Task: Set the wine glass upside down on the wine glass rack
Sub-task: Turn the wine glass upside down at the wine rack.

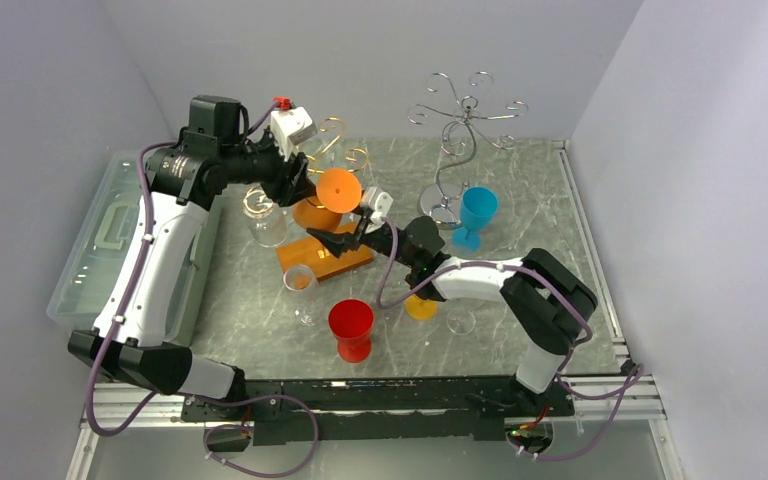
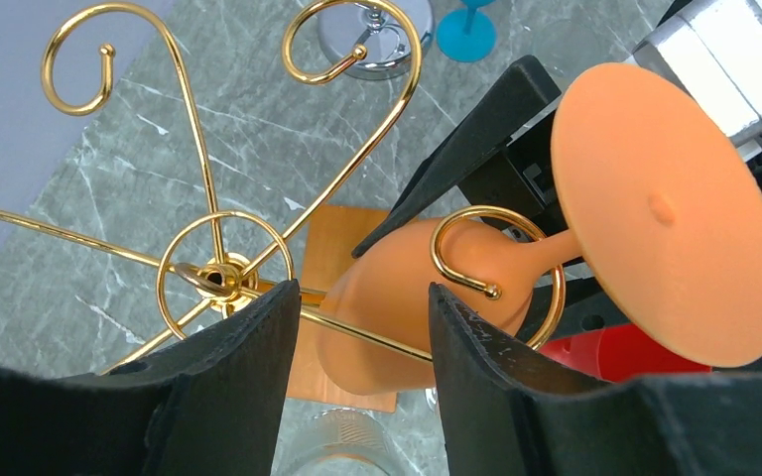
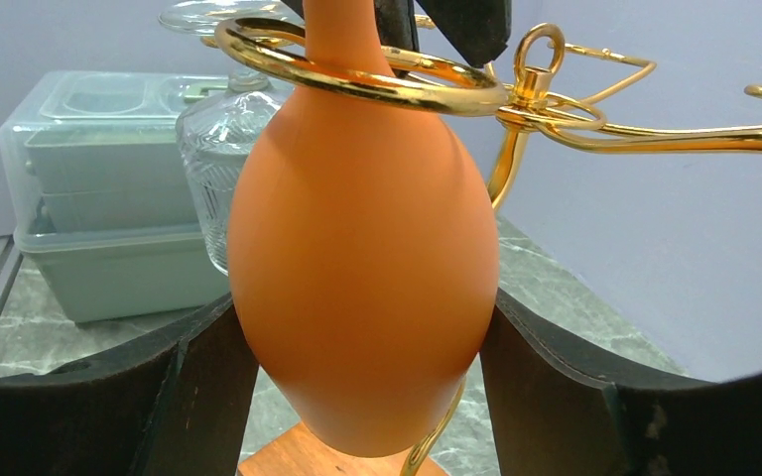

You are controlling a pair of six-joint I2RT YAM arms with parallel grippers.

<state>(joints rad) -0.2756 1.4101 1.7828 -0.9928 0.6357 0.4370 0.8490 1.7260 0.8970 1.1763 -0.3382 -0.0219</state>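
The orange wine glass (image 1: 338, 188) hangs upside down, foot up, with its stem inside a ring of the gold wine glass rack (image 1: 345, 150) on a wooden base (image 1: 325, 260). In the right wrist view its bowl (image 3: 362, 258) hangs below the gold ring (image 3: 357, 84). My right gripper (image 1: 345, 240) reaches in from the right, and its fingers (image 3: 198, 387) press both sides of the bowl. My left gripper (image 1: 295, 180) is open above the rack. In its view (image 2: 364, 290), a gold rack arm (image 2: 357, 335) crosses the gap between the fingers, beside the hub (image 2: 220, 276).
A silver rack (image 1: 457, 130) stands at the back, with a blue glass (image 1: 477, 215) by it. A red glass (image 1: 351, 328), a clear glass (image 1: 300, 285), a yellow glass (image 1: 421, 305) and a clear jar (image 1: 264, 222) stand around the wooden base. A plastic bin (image 1: 110, 235) sits at the left.
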